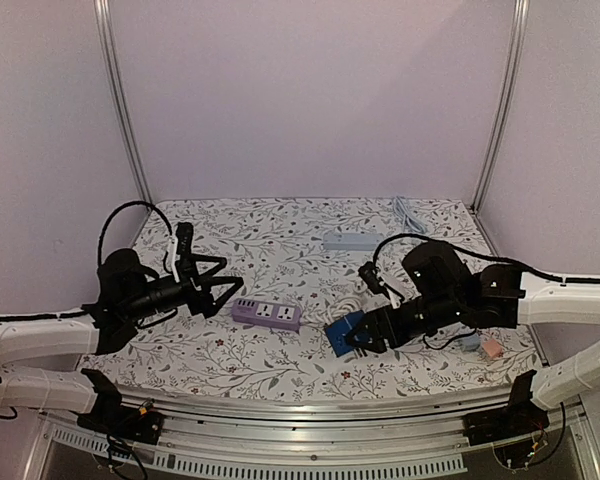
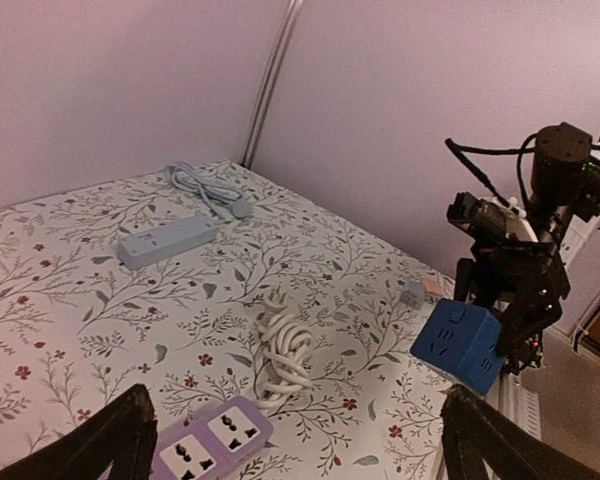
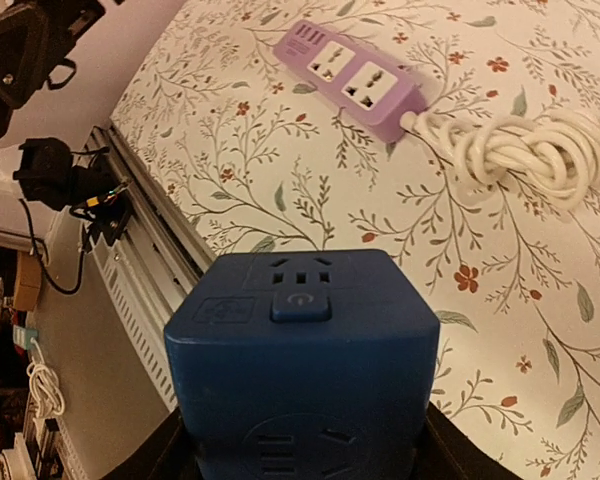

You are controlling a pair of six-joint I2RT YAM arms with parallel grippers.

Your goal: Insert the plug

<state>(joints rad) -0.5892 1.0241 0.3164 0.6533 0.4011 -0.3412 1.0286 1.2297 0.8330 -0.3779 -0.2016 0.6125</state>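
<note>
Right fingers (image 1: 368,328): part closed on a blue socket cube (image 3: 300,370), one finger on each side. The cube is held tilted, clear of the bench (image 1: 280,230), with its button face up.

Purple power strip (image 1: 267,314): flat on the bench, to the left of the right fingers. A coiled white cord (image 3: 520,150) lies at the end nearer them.

Left fingers (image 2: 110,440): spread wide and empty, hovering well up and to the left of the strip's other end.

Grey power strip (image 1: 350,241): beyond both pairs of fingers, well apart.
</note>
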